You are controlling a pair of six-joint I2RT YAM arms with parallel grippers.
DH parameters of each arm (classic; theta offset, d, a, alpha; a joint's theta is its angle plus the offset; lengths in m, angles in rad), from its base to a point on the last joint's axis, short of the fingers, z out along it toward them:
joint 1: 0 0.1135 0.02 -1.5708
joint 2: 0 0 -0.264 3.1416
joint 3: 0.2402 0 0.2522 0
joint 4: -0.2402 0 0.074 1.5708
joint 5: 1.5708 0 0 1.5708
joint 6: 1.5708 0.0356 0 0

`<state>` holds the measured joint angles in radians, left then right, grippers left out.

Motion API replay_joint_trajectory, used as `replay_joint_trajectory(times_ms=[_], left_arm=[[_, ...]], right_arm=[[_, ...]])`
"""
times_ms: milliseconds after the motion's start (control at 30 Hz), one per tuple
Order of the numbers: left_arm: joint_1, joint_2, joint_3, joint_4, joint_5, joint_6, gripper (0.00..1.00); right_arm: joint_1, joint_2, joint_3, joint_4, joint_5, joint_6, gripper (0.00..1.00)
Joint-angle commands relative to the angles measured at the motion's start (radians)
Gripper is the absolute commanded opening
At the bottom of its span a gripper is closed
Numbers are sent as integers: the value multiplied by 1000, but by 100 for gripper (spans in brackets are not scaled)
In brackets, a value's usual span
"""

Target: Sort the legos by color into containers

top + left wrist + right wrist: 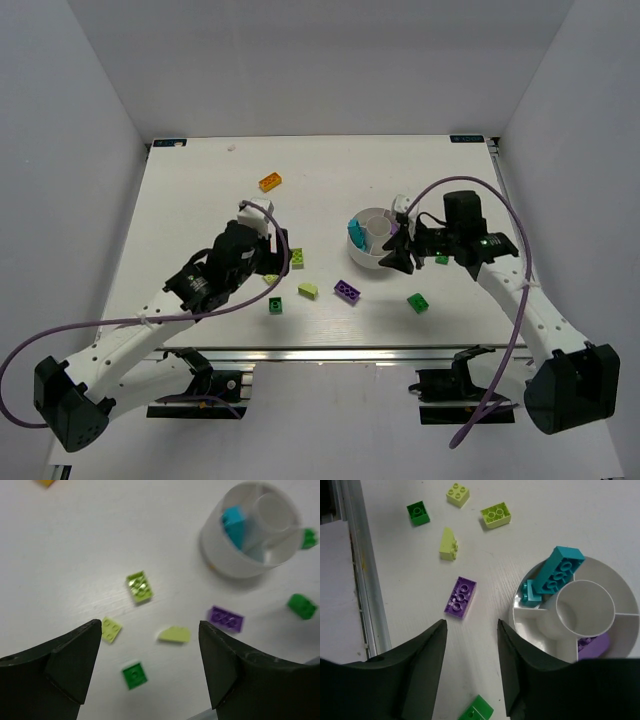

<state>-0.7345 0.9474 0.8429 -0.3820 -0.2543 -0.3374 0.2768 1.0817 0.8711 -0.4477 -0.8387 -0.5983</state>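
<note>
I rate sorting barely begun: cyan bricks (560,570) and a purple brick (594,645) sit in the dish (612,582), an orange brick (270,182), lime bricks (495,515) and green bricks (418,513) remain outside, left gripper (150,645) and right gripper (471,630) open, empty.

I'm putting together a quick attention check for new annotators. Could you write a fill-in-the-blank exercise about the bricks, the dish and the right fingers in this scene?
1. The bricks leaning out of the dish are ___.
2. The dish's central cup is ___.
3. The brick lying farthest from all the others is ___.
4. The right fingers hold ___.

Missing words: cyan; empty; orange; nothing.
</note>
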Motion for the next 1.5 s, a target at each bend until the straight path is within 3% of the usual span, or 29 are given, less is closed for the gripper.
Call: replay_joint_trajectory(times_ms=[0, 133, 233, 367, 433, 567, 667, 733, 900, 1000, 1133, 1267, 1333, 1367, 1433, 1467], left_arm=[[1, -41, -63, -43, -123, 38, 88], [1, -71, -76, -43, -151, 60, 89], [1, -90, -80, -50, -160, 71, 89], [1, -119, -84, -64, -180, 74, 89], [1, -137, -87, -60, -178, 74, 89], [1, -165, -93, -57, -171, 72, 89], [1, -164, -94, -52, -157, 75, 89], [1, -148, -94, -52, -140, 75, 89], [1, -118, -94, -46, -106, 75, 89], [1, -108, -96, -43, -103, 80, 88], [1, -102, -103, -40, -115, 80, 89], [1, -107, -123, -14, -103, 92, 89], [1, -108, -130, 9, -83, 104, 89], [1, -105, -136, 15, -80, 106, 89], [1, -99, -137, 26, -71, 115, 88], [1, -98, -137, 31, -68, 117, 88]], right_arm=[[36, 47, 80, -30, 21, -23, 49], [52, 60, 94, 84, 223, 90, 52], [38, 73, 144, 121, 473, 202, 52], [-8, 83, 155, 124, 581, 299, 41], [-39, 87, 143, 127, 601, 344, 30], [-103, 99, 123, 129, 578, 371, 13], [-128, 116, 124, 109, 497, 361, 14], [-131, 125, 128, 84, 367, 304, 21], [-120, 150, 132, -89, 95, 81, 59], [-100, 136, 105, -132, 50, -9, 68], [-82, 104, 78, -80, 114, -26, 71], [-76, 89, 77, 17, 205, 58, 65], [-73, 96, 92, 26, 204, 71, 55], [-68, 116, 103, 12, 190, 69, 45], [-35, 136, 129, -41, 168, 39, 35], [-27, 150, 132, -54, 168, 31, 34]])
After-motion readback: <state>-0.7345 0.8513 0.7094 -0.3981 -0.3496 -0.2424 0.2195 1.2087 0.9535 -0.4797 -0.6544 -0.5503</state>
